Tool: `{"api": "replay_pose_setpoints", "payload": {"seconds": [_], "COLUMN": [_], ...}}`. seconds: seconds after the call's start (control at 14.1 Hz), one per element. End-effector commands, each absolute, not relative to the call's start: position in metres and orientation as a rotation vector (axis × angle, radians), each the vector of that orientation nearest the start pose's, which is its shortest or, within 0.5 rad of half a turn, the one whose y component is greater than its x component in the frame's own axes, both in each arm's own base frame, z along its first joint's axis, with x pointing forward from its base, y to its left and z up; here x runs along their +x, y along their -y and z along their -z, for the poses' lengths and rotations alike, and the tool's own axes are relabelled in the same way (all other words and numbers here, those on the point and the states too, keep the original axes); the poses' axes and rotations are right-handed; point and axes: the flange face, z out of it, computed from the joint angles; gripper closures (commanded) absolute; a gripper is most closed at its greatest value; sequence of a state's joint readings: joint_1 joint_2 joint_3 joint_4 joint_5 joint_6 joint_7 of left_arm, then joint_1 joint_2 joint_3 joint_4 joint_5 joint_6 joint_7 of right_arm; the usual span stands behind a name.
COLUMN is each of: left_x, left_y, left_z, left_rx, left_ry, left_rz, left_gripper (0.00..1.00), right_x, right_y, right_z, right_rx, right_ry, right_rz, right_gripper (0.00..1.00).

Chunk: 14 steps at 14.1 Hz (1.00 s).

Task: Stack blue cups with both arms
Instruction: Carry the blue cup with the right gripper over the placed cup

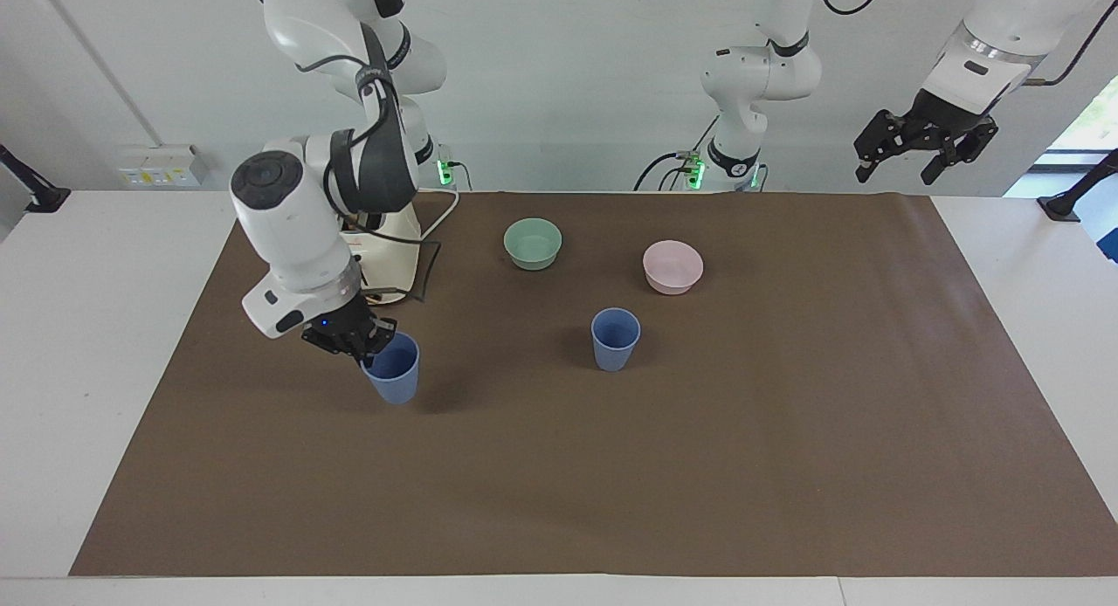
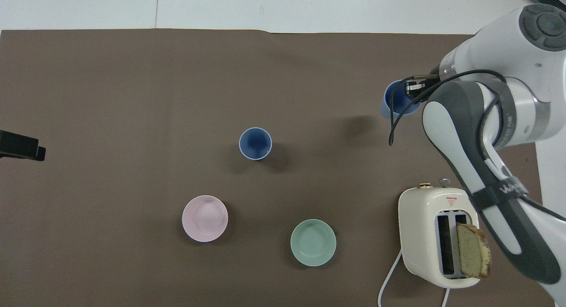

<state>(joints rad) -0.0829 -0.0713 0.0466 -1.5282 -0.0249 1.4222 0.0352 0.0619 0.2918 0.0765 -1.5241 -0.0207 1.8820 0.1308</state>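
Two blue cups are in play. One cup (image 1: 392, 368) hangs pinched by its rim in the right tool (image 1: 362, 342), lifted off the brown mat at centre-left of the facing view, with its shadow apart from it in the overhead view. The other cup (image 1: 616, 338) stands upright near the middle of the frame, just below the pink bowl (image 1: 672, 265) and mint bowl (image 1: 533, 242).

The left tool (image 1: 919, 143) waits high at the upper right, its fingers spread wide and empty.

To do the carry well, I would keep the held cup level, since a one-sided rim pinch lets it swing. Raise it enough to clear the standing cup's lip, centre it mouth over mouth, then lower straight down so the taper seats without knocking the lower cup over.

On the toaster (image 2: 435, 236), at the overhead view's lower right, a small red triangular warning mark shows; its text is unreadable. Lettering on the right arm's grey link is only partly legible.
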Motion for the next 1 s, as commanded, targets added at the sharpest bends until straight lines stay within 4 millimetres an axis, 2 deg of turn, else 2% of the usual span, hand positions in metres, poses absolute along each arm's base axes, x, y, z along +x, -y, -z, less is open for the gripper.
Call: {"api": "replay_pose_setpoints", "payload": {"seconds": [0.0, 0.14, 0.28, 0.43, 0.57, 0.64, 0.71, 0.92], "left_x": [0.511, 0.511, 0.511, 0.511, 0.511, 0.511, 0.511, 0.511], "left_y": [0.019, 0.019, 0.019, 0.019, 0.019, 0.019, 0.019, 0.019], "left_z": [-0.671, -0.671, -0.671, -0.671, -0.671, -0.671, -0.671, -0.671], "left_rx": [-3.169, -3.169, -3.169, -3.169, -3.169, -3.169, -3.169, -3.169], "left_ry": [-0.127, -0.127, -0.127, -0.127, -0.127, -0.124, -0.127, -0.127], "left_rz": [-0.032, -0.032, -0.032, -0.032, -0.032, -0.032, -0.032, -0.032], "left_gripper": [0.00, 0.00, 0.00, 0.00, 0.00, 0.00, 0.00, 0.00], "right_x": [0.608, 0.584, 0.565, 0.554, 0.556, 0.553, 0.553, 0.547], "right_y": [-0.109, -0.133, -0.156, -0.180, -0.191, -0.213, -0.226, -0.273], "right_z": [-0.561, -0.593, -0.614, -0.617, -0.615, -0.610, -0.605, -0.586], "right_rx": [-3.126, -3.110, -3.072, -3.072, -3.066, -3.060, -3.054, -3.053], "right_ry": [0.059, 0.066, 0.095, 0.029, 0.016, 0.063, 0.081, 0.009], "right_rz": [0.113, 0.137, 0.138, 0.128, 0.138, 0.141, 0.145, 0.135], "right_gripper": [1.00, 1.00, 1.00, 1.00, 1.00, 1.00, 1.00, 1.00]}}
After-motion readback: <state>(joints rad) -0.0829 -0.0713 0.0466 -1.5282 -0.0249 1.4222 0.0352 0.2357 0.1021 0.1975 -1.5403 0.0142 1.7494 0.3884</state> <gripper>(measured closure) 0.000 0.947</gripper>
